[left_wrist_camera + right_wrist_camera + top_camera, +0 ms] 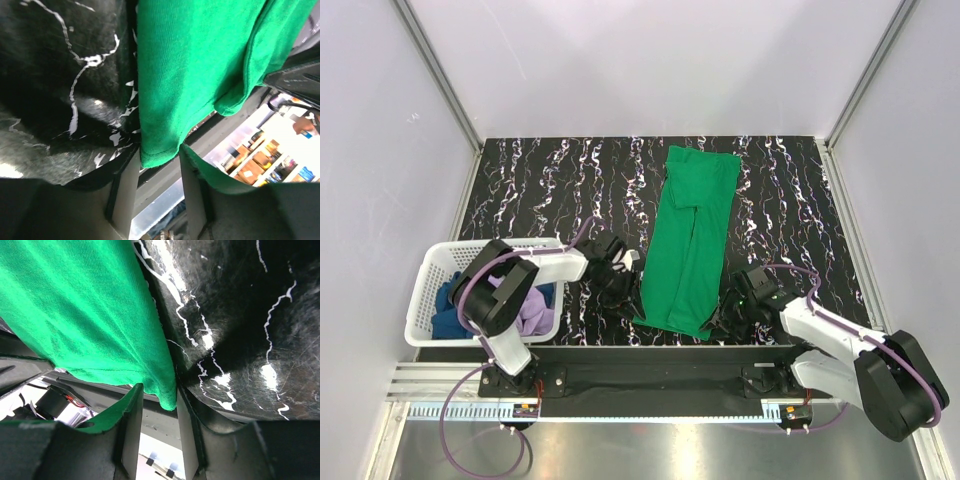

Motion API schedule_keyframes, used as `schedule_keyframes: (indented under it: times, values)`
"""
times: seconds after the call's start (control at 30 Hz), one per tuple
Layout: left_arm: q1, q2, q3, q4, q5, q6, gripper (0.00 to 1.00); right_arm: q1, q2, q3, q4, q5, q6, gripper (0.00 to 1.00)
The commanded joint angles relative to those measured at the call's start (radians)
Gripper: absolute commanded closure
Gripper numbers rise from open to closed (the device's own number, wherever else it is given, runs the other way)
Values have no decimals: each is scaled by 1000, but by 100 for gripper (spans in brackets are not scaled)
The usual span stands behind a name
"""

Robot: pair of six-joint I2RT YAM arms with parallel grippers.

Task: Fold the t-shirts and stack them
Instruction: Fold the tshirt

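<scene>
The bright green t-shirt [690,235] lies folded into a long narrow strip on the black marbled table [550,190], running from the far middle to the near edge. My left gripper [625,290] is at its near-left corner. In the left wrist view the gripper [157,154] is open, with the green hem corner [160,125] between the fingertips. My right gripper [732,310] is at the near-right corner. In the right wrist view it [159,390] is open, with the hem corner [165,385] between the tips. The lilac shirt [525,305] and the dark blue shirt [445,320] lie in the basket.
A white lattice basket [425,290] stands at the near left, beside the left arm. The table's near edge and a black rail [650,360] run just below both grippers. Grey walls enclose the table on three sides.
</scene>
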Motion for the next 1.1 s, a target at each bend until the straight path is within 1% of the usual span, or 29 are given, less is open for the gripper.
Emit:
schedule_keyframes:
  times: [0.0,0.23,0.3,0.37,0.4,0.47,0.5,0.63,0.67,0.73,0.77,0.83,0.87,0.93,0.97,1.0,1.03,1.07]
  values:
    - [-2,33,-37,50,-45,9,59,6,14,-38,-17,88,2,60]
    - [-2,56,-12,55,-45,10,60,4,29,-17,-44,118,4,55]
    - [-2,62,-6,53,-42,12,65,6,43,-15,-34,126,13,56]
    - [-1,62,0,44,-50,16,72,4,63,-17,-14,132,2,60]
    - [-1,56,-2,44,-53,16,81,4,71,-17,-5,132,-7,75]
    - [-1,47,-23,47,-68,15,92,4,92,-6,-6,138,-54,98]
    - [-1,38,-31,48,-70,13,100,4,89,-6,-6,134,-64,100]
    - [-7,-52,-100,50,-85,3,100,8,3,-27,-25,97,-67,100]
    - [-10,-74,-120,50,-85,-7,100,6,-56,-29,-35,80,-62,100]
    - [-21,-109,-133,48,-82,-19,100,6,-122,-26,-75,65,-58,100]
    - [-24,-148,-135,38,-82,-30,100,8,-194,-20,-93,57,-55,100]
    - [-24,-182,-124,27,-83,-42,100,6,-260,5,-152,65,-50,100]
    - [-22,-201,-108,7,-83,-48,100,4,-312,12,-166,77,-40,100]
    - [-15,-208,-27,-30,-86,-47,100,3,-331,49,-184,92,-39,100]
    - [-1,-196,6,-42,-82,-43,100,-2,-316,74,-175,89,-41,100]
    - [10,-186,91,-59,-80,-39,100,-8,-292,90,-163,86,-47,100]
    - [22,-176,134,-103,-83,-19,100,-14,-229,112,-158,89,-80,100]
    - [36,-159,176,-125,-89,-10,100,-20,-197,167,-163,97,-99,100]
